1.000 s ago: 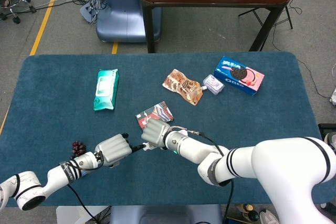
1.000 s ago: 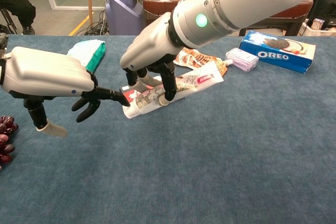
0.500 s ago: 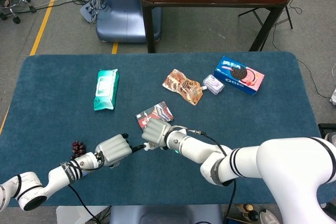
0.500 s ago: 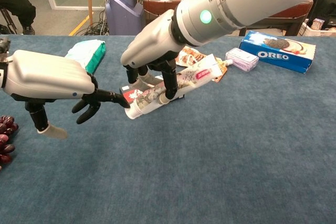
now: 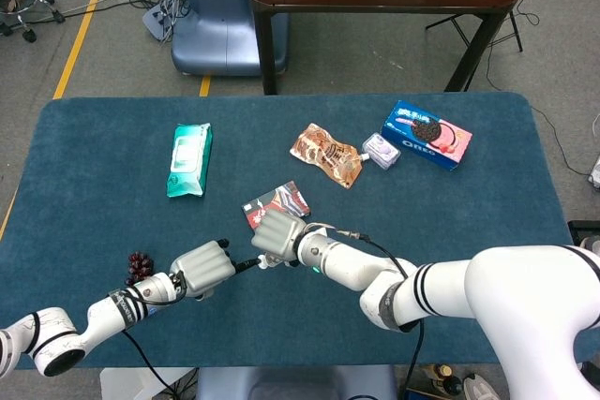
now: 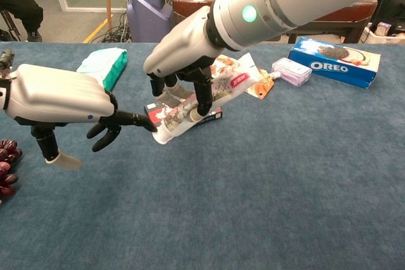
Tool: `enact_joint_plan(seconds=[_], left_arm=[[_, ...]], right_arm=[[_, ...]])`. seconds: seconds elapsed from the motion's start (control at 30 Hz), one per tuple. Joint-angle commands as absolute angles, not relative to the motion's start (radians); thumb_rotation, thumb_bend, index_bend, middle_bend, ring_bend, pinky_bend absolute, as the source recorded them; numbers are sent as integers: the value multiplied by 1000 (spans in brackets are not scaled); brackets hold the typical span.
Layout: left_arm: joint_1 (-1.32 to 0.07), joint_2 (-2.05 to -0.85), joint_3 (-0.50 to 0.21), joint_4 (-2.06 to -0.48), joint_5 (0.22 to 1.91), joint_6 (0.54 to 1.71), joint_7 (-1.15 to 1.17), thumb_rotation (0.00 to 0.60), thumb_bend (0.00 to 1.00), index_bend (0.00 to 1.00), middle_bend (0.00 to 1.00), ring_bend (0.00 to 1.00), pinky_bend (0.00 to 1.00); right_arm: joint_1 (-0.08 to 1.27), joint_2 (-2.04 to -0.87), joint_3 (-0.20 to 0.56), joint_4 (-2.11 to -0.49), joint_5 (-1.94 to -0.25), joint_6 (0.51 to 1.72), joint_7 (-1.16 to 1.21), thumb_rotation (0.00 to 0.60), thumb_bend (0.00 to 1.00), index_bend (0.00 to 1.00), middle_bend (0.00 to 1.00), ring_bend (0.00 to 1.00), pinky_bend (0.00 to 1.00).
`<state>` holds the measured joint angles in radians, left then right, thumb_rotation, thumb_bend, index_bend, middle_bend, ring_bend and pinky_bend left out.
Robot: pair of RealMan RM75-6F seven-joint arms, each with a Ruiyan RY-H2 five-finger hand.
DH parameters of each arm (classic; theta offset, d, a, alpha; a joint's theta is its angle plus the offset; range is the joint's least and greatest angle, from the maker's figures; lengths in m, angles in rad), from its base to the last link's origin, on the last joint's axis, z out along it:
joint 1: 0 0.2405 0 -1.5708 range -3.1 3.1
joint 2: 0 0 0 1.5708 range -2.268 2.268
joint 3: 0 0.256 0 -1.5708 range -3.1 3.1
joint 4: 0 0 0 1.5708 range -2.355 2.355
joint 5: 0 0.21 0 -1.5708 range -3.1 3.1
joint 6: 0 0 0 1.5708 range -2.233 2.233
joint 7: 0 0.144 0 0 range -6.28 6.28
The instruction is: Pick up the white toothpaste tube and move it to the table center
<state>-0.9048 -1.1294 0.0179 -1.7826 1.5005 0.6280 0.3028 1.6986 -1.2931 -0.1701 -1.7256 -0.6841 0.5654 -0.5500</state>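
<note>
The white toothpaste tube [image 6: 212, 96] with red print is tilted, its far end raised and its lower end well above the cloth. My right hand [image 6: 183, 52] grips it from above around its middle. In the head view this right hand [image 5: 278, 234] covers the tube almost entirely. My left hand [image 6: 60, 93] sits just left of the tube, holding nothing, with one dark fingertip [image 6: 147, 122] reaching to the tube's lower end. The same left hand [image 5: 202, 267] shows near the table's front edge in the head view.
A red-black packet [image 5: 277, 203] lies under and behind the tube. Farther back are a green wipes pack [image 5: 189, 158], a snack pouch [image 5: 325, 154], a small white pack [image 5: 381, 150] and an Oreo box [image 5: 427, 134]. Dark grapes [image 5: 140, 264] sit by my left wrist.
The tube's far end has risen higher, so it tilts more steeply in my right hand's grip. My left hand has hardly moved.
</note>
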Motion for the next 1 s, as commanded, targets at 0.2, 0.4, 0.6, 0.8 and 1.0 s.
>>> enact_joint_plan(seconds=[0.2,0.4,0.6,0.8,1.0], left_arm=[[-907,-1131,24,-1782,1497,628,306,600,227,56,516,487,198],[-909,-1137,29,-1776,1495,627,305,600,227,57,517,487,199],[-912,-1142,32,-1769,1493,627,304,600,226,58,517,487,199],[-914,-1145,33,-1766,1491,629,301,600,227,58,517,487,199],[-917,-1148,35,-1764,1491,629,300,600,227,58,517,487,199]], right_arm=[[1689,-1288,-160,-1728,-694,577,-546,600,1000,939,830,776,413],[1680,-1285,-153,-1728,-701,584,-544,600,1000,948,835,783,412],[1670,-1279,-140,-1730,-714,586,-537,600,1000,954,839,792,413],[1660,-1275,-127,-1730,-725,588,-530,600,1000,959,843,795,413],[1650,-1272,-120,-1727,-734,587,-527,600,1000,959,843,798,413]])
